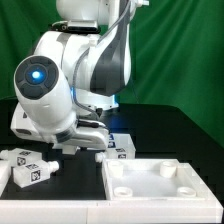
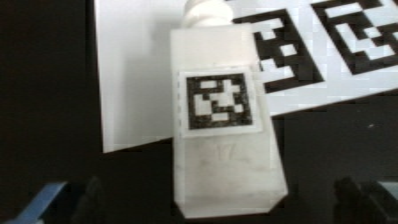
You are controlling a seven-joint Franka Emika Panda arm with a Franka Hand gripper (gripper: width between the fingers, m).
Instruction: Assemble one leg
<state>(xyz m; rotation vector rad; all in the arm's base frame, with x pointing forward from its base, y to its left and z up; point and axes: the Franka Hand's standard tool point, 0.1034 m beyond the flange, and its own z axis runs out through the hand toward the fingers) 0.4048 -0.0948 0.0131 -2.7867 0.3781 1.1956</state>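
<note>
while the hand (image 2: 210,202) hangs released over the leg (image 2: 222,105), fingers (image 2: 54,203) flank it untouched | leg lies half on marker board (image 2: 134,90), half on counter (image 2: 54,120) | straddled lengthwise, seemingly to pinch its flat sides | panel (image 1: 160,182) waits nearby

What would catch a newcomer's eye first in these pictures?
The big white arm with a glowing blue light fills the exterior view's middle, bent low over the black table. In the wrist view, a tagged white leg sits between the tips of the open claw, the marker board behind it. A large white panel lies at the exterior view's lower right.
</note>
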